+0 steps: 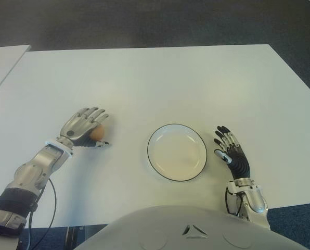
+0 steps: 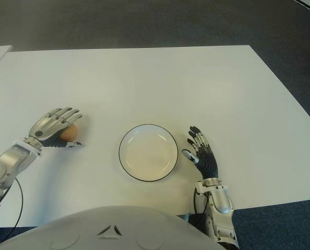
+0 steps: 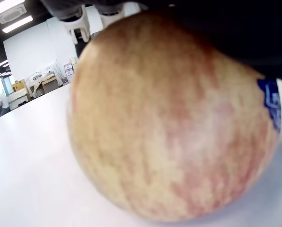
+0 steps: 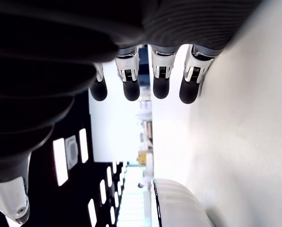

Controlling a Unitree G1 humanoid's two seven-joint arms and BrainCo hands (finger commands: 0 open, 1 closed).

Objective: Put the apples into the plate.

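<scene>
We see the left hand (image 1: 84, 127) draped over a reddish-yellow round apple (image 1: 97, 133) on the white table (image 1: 160, 78), fingers extended, not closed around it, well to the left of the white round plate with a dark rim (image 1: 177, 152). Our right hand (image 1: 231, 152) shows just right of the plate, fingers extended, grasping nothing.

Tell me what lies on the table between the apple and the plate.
Nothing: both eye views show only bare white table between the apple, under the left hand, and the empty plate. The right hand shows open beside the plate's right.
</scene>
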